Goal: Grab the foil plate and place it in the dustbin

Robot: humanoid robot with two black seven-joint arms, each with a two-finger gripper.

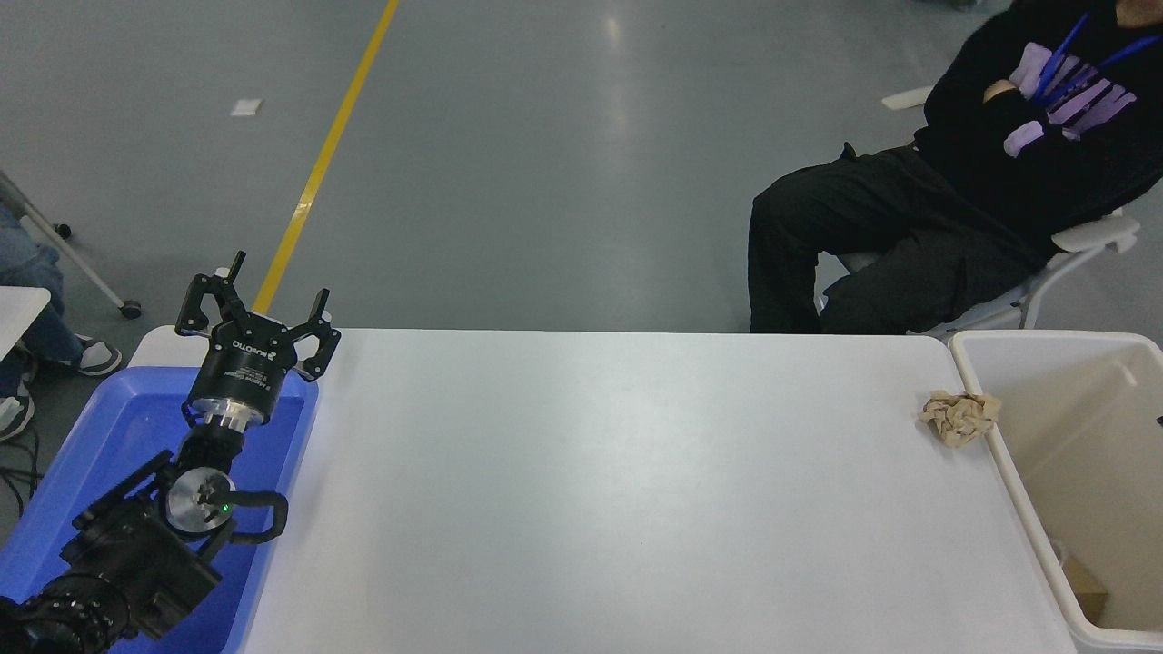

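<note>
The foil plate does not show in the head view; no silver is visible inside the dustbin. The dustbin [1016, 489], cream-white with a thick rim and a deep beige interior, stands at the table's right end and is cut off by the picture's edge. A bit of brown cardboard lies at its bottom near the front corner. My left gripper [258, 292] is parked at the lower left above the blue tray, open and holding nothing. The right arm is out of the picture.
A shallow blue tray [109, 427] sits at the table's left end under my left arm. A crumpled tan paper ball [958, 417] lies on the table against the dustbin's left wall. A person in black [918, 227] sits on a chair beyond the far right corner.
</note>
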